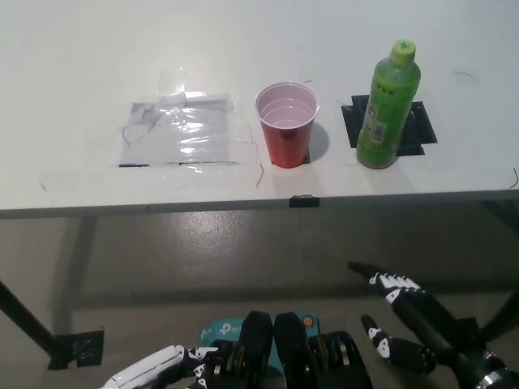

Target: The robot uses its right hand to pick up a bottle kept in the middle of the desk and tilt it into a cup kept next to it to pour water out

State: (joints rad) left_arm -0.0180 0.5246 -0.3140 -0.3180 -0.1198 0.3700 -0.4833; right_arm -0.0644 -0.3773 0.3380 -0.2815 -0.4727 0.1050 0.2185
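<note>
Head view: we look steeply down on a white desk (97,49) that fills the upper half of the frame, its front edge running across the middle. Right of centre on the desk we see a green bottle (389,105) standing upright with its cap on, set on a black tape square (422,126). Just left of it, near but apart, stands a red cup (286,123), upright, its white inside showing. Further left, in the upper left of the frame, lies a patch of clear tape (180,131) stuck flat on the surface. A small black tape tab (304,200) sits on the desk's front edge below the cup.

Below the desk, in the lower right of the frame, we find the black right hand (405,320), holding nothing, fingers spread apart, well short of the bottle. At the bottom left edge the white left hand (158,371) rests low; we cannot tell how its fingers stand.
</note>
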